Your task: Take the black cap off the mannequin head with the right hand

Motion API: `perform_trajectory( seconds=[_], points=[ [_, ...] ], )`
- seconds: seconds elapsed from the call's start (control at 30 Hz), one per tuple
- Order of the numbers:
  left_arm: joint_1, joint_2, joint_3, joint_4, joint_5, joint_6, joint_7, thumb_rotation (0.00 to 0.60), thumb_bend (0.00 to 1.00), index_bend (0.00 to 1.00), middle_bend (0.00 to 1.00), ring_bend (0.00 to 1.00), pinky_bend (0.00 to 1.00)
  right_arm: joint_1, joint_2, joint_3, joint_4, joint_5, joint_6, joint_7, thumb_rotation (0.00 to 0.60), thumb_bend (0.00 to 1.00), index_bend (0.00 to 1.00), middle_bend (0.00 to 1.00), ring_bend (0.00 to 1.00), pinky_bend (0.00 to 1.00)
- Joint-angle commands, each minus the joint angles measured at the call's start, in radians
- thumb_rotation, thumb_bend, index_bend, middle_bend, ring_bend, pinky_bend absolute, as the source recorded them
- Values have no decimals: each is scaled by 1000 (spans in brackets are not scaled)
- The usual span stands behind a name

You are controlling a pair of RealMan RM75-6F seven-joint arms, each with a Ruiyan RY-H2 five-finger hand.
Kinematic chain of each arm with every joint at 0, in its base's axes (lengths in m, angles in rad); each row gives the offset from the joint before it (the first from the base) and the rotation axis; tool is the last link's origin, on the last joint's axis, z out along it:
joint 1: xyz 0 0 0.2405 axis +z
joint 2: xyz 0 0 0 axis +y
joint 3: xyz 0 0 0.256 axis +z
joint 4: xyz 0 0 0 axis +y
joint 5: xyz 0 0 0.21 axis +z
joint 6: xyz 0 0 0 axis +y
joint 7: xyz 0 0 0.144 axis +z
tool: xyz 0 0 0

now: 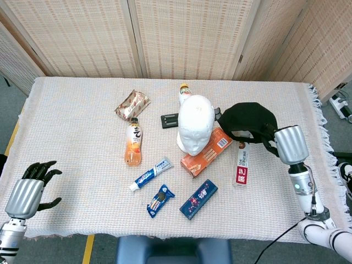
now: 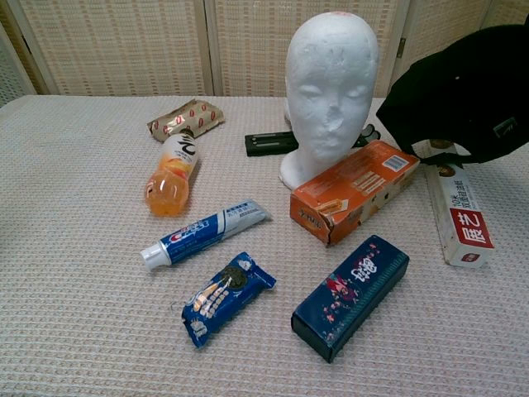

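Observation:
The white mannequin head stands bare near the table's middle. My right hand grips the black cap by its rear edge, holding it low to the right of the head, above the long white box. The hand itself is outside the chest view. At the lower left edge of the head view my left hand hangs over the table's front left corner with its fingers spread and nothing in it.
An orange box leans at the head's base. Around it lie an orange drink bottle, toothpaste tube, blue cookie pack, dark blue box, snack wrapper, a small bottle and a black flat object.

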Motion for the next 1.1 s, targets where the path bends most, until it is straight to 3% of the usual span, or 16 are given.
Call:
perform_trajectory(
  seconds=[0.03, 0.23, 0.3, 0.43, 0.5, 0.57, 0.63, 0.77, 0.97, 1.1],
  points=[
    [1, 3, 1, -2, -3, -2, 2, 600, 133, 337, 192, 185, 171, 21, -64, -11, 74, 24, -75, 20, 600, 1000, 886, 1000, 1000, 1000],
    [2, 6, 1, -2, -10, -4, 4, 600, 133, 337, 193, 184, 171, 47, -98, -18, 108, 55, -192, 13, 600, 972, 739, 960, 942, 1000],
    [2, 6, 2, -2, -11, -4, 3, 600, 133, 336, 193, 184, 171, 50, -90, -18, 88, 67, -224, -1, 600, 864, 654, 905, 878, 1000],
    [1, 4, 2, 1, -12, -8, 3, 600, 133, 336, 192, 184, 171, 53, -58, -21, 36, 93, -284, -35, 578, 435, 430, 722, 680, 953],
    [0, 3, 3, 1, -12, -9, 1, 600, 133, 336, 192, 184, 171, 52, -44, -23, 11, 105, -309, -45, 506, 277, 313, 597, 553, 838],
    [-1, 3, 3, 2, -14, -12, 0, 600, 133, 335, 188, 183, 171, 53, -2, -31, -53, 143, -383, -74, 355, 121, 106, 339, 279, 525],
    [-5, 1, 3, 5, -15, -20, -2, 600, 133, 333, 186, 181, 171, 69, 111, -63, -182, 193, -548, -100, 346, 120, 59, 276, 200, 434],
    [-8, -1, 3, 6, -13, -22, -4, 600, 133, 329, 184, 180, 171, 89, 209, -73, -301, 242, -643, -148, 348, 122, 22, 230, 141, 346],
    [-7, 0, 4, 9, -16, -21, -8, 600, 133, 329, 183, 178, 170, 60, 270, -83, -389, 233, -588, -183, 347, 124, 18, 226, 138, 334],
    [-6, -3, 2, 15, -16, -16, -16, 600, 133, 329, 183, 178, 171, 4, 312, -89, -458, 230, -480, -232, 366, 123, 19, 226, 149, 334]
  ],
)
